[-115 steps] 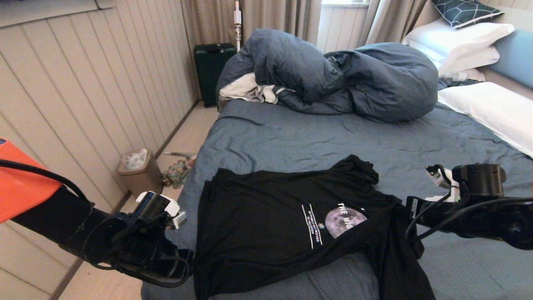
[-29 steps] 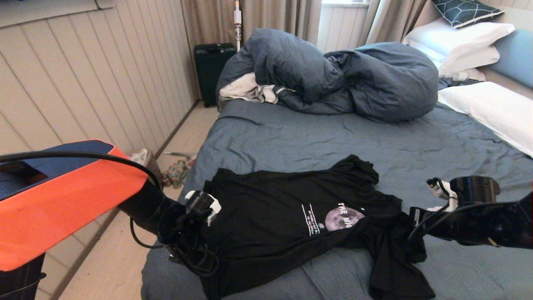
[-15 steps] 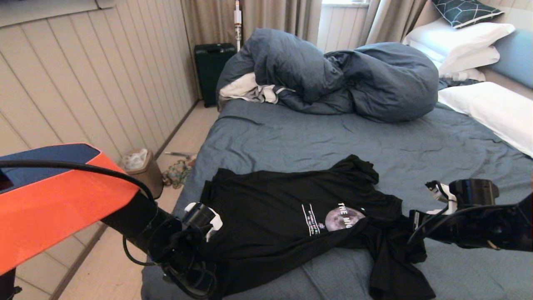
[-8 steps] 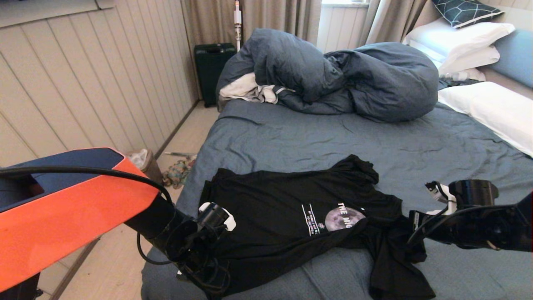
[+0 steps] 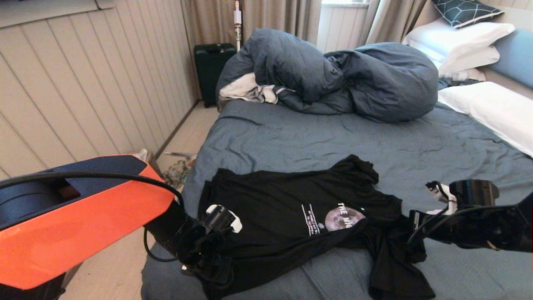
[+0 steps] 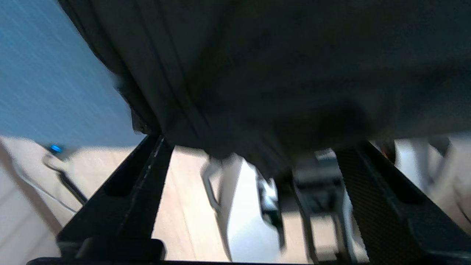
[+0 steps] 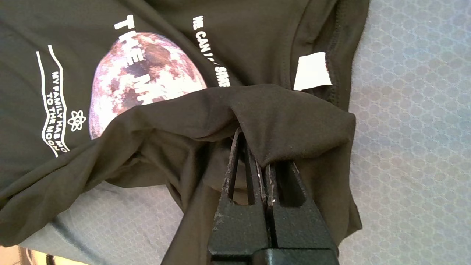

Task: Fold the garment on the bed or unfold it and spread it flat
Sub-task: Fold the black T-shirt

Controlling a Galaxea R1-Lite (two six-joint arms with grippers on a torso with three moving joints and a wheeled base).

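Garment position: you have one black T-shirt (image 5: 291,221) lying rumpled near the foot of the bed (image 5: 316,141), on the slate-blue sheet, with its right part bunched into a ridge.
Print: the grey moon (image 7: 143,77) is half covered by a fold of black cloth; the white lettering is cut off by that fold and you can read only part of it.
Neck tag: one small white tag (image 7: 311,71) shows at the collar in the right wrist view.
Right gripper (image 7: 257,162): your fingers are pressed together and pinch a raised fold of the T-shirt; their tips are buried in the cloth.
Left gripper (image 6: 254,147): the two fingers (image 6: 132,184) stand spread wide at the T-shirt's left hem at the edge of the bed; the cloth hangs between them, and whether it touches either one you cannot tell.
Hidden in head view: both sets of fingers are masked by the arms' own bodies and cables.
Blurred: the left wrist view is smeared; the pale shapes below the hem cannot be identified.
Count on bed: one heaped slate-blue duvet (image 5: 333,75), one white-grey cloth (image 5: 245,89) tucked under it, three white pillows (image 5: 487,108) and one dark patterned cushion (image 5: 462,10), partly cut off by the frame.
Beside bed: one dark suitcase (image 5: 212,66) against the wall.
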